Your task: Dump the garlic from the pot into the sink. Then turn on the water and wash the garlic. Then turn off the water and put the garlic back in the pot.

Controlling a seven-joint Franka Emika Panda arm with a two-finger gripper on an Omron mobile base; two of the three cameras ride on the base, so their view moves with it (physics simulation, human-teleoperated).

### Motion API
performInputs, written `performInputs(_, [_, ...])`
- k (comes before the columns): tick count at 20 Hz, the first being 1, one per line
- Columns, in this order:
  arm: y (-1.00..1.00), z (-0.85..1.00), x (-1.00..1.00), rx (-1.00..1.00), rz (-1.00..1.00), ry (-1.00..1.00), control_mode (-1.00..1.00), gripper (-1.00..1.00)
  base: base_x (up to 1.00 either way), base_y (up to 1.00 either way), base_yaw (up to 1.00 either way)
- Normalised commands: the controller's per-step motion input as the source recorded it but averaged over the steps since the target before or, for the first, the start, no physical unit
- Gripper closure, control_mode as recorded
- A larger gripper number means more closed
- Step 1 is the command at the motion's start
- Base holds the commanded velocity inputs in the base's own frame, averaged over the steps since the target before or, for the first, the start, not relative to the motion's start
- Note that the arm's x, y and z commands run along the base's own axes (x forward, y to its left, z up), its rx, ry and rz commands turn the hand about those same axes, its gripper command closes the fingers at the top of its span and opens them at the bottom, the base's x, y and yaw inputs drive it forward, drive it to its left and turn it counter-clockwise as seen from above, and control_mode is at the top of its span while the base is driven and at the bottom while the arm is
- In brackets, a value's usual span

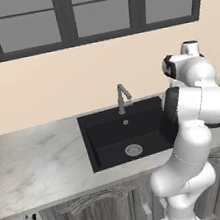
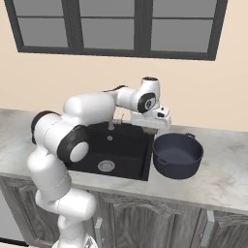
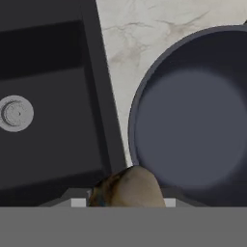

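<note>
On the left lies the matte black rectangular sink (image 2: 127, 150), sunk into the pale marbled stone worktop (image 2: 223, 177). Its round steel drain (image 2: 106, 166) sits in the basin floor, and the slim grey metal faucet (image 1: 123, 97) stands at the back rim. No water can be seen running, and no garlic lies in the basin as far as the base views show.

Moving right, the white arm's gripper (image 2: 151, 127) hangs over the sink's right edge, near the rim of the pot. In the hand view a pale tan-beige roundish lump, the garlic (image 3: 131, 189), sits right at the bottom between the fingers, which appear clamped on it, neither wide apart nor fully together.

Furthest right stands the round dark navy, almost black pot (image 2: 177, 155), upright on the worktop just beside the sink. Its inside looks empty in the hand view.

Judging from this, the dumping, washing and shutting off of the water look done, and the task is in its last step. What seems left is to carry the garlic over the pot's opening, let it go, and draw the arm clear.
</note>
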Motion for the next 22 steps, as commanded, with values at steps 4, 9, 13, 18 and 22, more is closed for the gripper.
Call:
performInputs(4, [-0.33,0.08,-0.33,0.00,-0.02,0.00,-1.00,1.00,0.00,0.00,0.00])
performInputs(9, [-0.42,0.00,-0.03,0.00,0.00,0.00,-1.00,1.00,0.00,0.00,0.00])
performInputs(13, [-0.53,-0.03,0.00,0.00,0.00,0.00,-1.00,1.00,0.00,0.00,0.00])
performInputs(18, [-0.43,-0.26,-0.04,0.00,0.00,0.00,-1.00,1.00,0.00,0.00,0.00])
performInputs(22, [-0.34,-0.41,-0.04,0.00,0.00,0.00,-1.00,1.00,0.00,0.00,0.00])
